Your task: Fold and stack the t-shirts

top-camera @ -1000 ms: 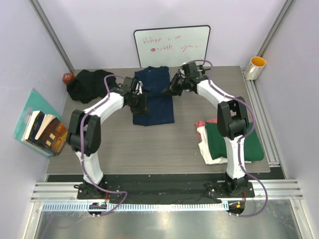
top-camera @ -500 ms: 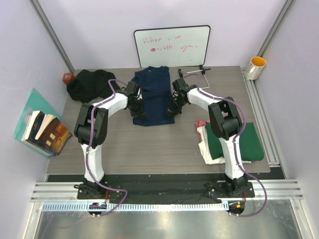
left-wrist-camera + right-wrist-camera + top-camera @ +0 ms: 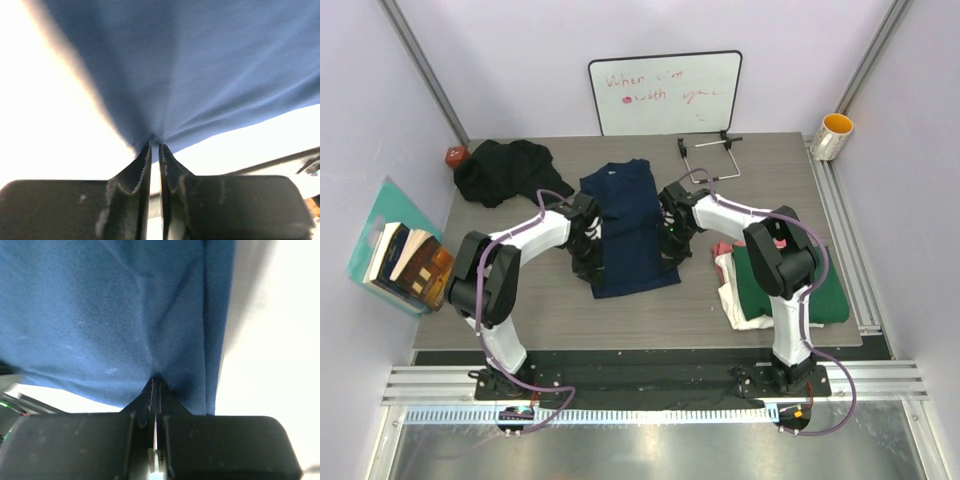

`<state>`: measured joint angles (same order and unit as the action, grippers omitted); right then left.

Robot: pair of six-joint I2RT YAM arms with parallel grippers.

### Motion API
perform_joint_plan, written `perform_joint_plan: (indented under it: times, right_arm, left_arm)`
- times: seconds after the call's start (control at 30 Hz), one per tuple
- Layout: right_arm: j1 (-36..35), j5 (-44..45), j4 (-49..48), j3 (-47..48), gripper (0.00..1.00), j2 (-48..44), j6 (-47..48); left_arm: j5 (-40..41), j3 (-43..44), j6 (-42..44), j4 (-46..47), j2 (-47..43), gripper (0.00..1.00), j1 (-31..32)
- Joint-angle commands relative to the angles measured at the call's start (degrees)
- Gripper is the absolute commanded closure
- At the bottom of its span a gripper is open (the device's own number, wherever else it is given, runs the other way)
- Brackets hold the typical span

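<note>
**Progress.** Three shirts lie in a pile at the right side of the table. The green shirt is on top. The cream shirt and the pink-red shirt show only as edges under it. This part looks done, though the neatness of the lower folds cannot be checked.

The navy shirt is the one in hand and appears partly folded. The black shirt sits crumpled at the far left corner, unfolded and well apart from the pile. By this reckoning the task is a little past halfway. The navy shirt has yet to be finished and stacked, and the black shirt has yet to be folded and stacked.

**Grip.** The left gripper is clenched on the navy shirt's left edge. The left wrist view shows the fingers nearly meeting, with cloth pinched between the tips. The right gripper is clamped on the right edge. In the right wrist view the fingers are pressed together on a fold of cloth.

**Condition of the shirt.** The navy shirt lies lengthwise at the middle of the table, collar toward the far side and hem toward the arms. It reads as a long, narrow panel, and no sleeves stick out. The cloth is soft and plain. It puckers into creases that run toward each pinch. A doubled edge shows along the right side in the right wrist view.
</note>
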<state>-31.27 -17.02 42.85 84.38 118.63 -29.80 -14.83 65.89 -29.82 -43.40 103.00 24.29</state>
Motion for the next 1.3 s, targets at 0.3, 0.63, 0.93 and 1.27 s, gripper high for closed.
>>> perform_joint_plan:
  times: [0.3,0.63,0.93,1.27]
  right_arm:
    - [-6.09,6.11,10.67,-3.62,0.87,-7.71,0.7]
    - [-2.23,4.71,14.71,18.34,0.83,-2.89,4.04]
    - [0.77,5.94,12.96,21.35,0.93,7.14,6.25]
    - [1.91,9.89,6.81,17.31,0.94,9.43,5.72]
  left_arm:
    - [4.98,-1.99,2.84,-16.63,-10.97,0.7,-0.21]
    - [5.25,12.05,2.93,-14.36,-9.14,0.65,-0.21]
    - [2.18,20.06,4.25,-7.4,4.83,0.66,-0.21]
    - [6.3,19.8,3.37,-1.34,11.52,0.67,-0.21]
